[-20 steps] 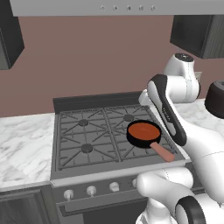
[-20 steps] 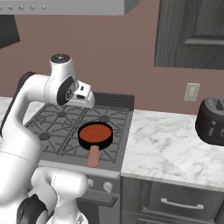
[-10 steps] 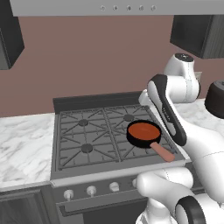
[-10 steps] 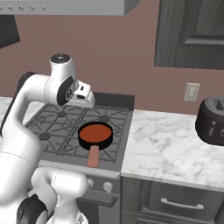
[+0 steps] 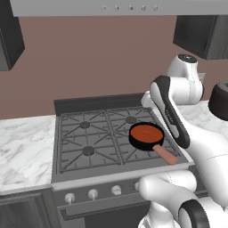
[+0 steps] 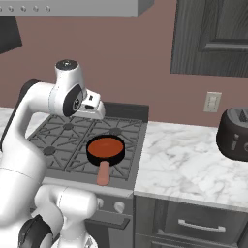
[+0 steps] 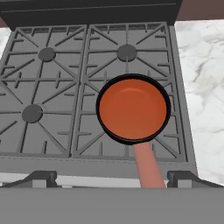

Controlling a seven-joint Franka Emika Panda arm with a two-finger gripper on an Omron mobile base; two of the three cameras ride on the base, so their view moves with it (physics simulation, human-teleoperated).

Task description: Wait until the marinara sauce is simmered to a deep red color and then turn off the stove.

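On the stove's (image 7: 43, 109) front right burner sits the pan (image 7: 133, 109), sauce (image 7: 131, 107) orange-red, not yet deep red. Gripper (image 7: 112, 179) hangs above, jaws fully apart, holding nothing, likely parked there to watch the colour.

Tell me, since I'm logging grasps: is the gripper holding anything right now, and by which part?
Nothing is held. The gripper is open and hangs above the stove, clear of the pan's handle.

1. Lighting's flat and even everywhere, no obvious light source.
2. Barely any shadows, no glare, even on the marble surface (image 6: 193, 160).
3. Everything's sharp, no blur or edge warping.
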